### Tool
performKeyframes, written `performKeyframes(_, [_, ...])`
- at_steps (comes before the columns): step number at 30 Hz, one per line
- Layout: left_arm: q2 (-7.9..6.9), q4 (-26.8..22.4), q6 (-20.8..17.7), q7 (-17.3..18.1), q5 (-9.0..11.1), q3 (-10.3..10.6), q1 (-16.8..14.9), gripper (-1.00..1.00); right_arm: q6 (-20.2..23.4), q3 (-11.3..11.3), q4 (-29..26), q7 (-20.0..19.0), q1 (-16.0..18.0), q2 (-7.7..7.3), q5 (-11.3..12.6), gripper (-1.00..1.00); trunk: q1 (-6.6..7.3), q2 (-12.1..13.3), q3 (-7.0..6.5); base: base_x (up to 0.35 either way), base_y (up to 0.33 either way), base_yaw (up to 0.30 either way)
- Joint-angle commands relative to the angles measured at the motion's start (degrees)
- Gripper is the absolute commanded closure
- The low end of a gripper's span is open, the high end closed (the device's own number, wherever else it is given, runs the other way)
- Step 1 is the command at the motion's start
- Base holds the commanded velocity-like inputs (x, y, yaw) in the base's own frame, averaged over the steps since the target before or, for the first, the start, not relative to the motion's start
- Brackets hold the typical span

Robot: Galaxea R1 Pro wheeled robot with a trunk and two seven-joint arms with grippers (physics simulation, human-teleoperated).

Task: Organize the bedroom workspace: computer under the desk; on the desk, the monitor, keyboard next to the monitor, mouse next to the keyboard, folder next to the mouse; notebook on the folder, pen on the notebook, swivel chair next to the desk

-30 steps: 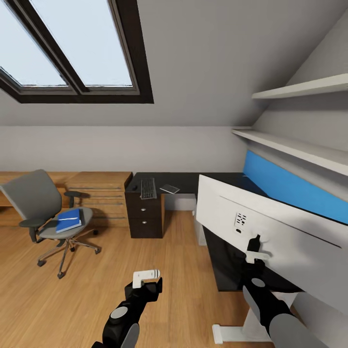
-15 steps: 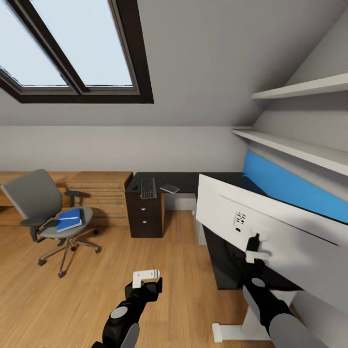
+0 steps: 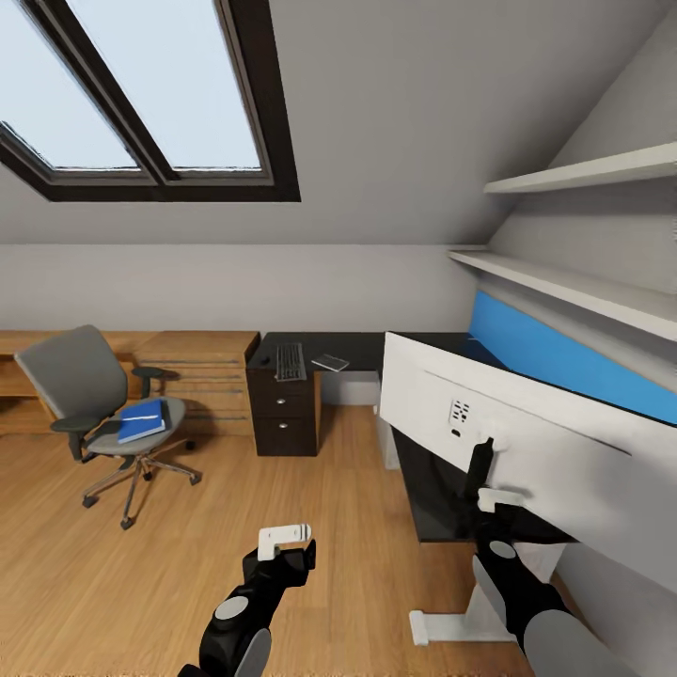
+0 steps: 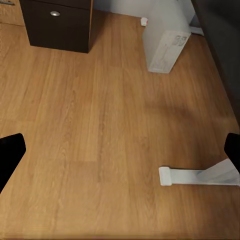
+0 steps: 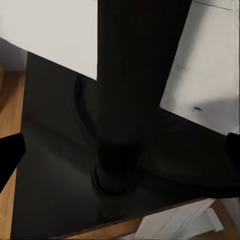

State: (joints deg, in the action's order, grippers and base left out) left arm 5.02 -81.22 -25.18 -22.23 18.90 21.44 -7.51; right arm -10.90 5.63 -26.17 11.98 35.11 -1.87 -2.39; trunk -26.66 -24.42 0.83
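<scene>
Monitor (image 3: 527,451) stands on tabletop (image 3: 442,498) at frame right, grey back facing cam. Right end effector (image 3: 491,481) spread open near its stand; left end effector (image 3: 285,536) open over floor. Folder (image 3: 142,420) on swivel chair (image 3: 80,385), left.

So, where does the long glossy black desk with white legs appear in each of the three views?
Head view: the desk runs from centre to right, passing behind the light grey monitor back.
Left wrist view: its dark edge and one white foot show.
Right wrist view: its black top lies beneath the monitor's black stand.
Shared landmark: the wooden floor.
</scene>
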Motion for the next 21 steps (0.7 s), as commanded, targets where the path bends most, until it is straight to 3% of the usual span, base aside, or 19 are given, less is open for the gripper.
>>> performKeyframes(1, [-0.01,-0.07,-0.13,-0.53,0.61,0.10,-0.04,-1.00,-0.17,0.17,0.06,0.06,0.05,0.02,-0.25,-1.00,0.00,-0.10,0.09,-0.274,0.000,0.000])
performKeyframes(8, [-0.01,-0.02,-0.13,-0.53,0.55,0.10,-0.04,-1.00,-0.21,0.18,0.00,0.06,0.05,0.02,-0.25,-1.00,0.00,-0.10,0.09,-0.286,-0.090,0.000])
performKeyframes(21, [-0.10,0.67,-0.04,-0.59,0.52,-0.23,-0.04,-1.00,-0.26,0.26,-0.05,0.05,0.05,-0.10,-0.25,-1.00,0.00,-0.10,0.09,0.072,-0.335,0.000])
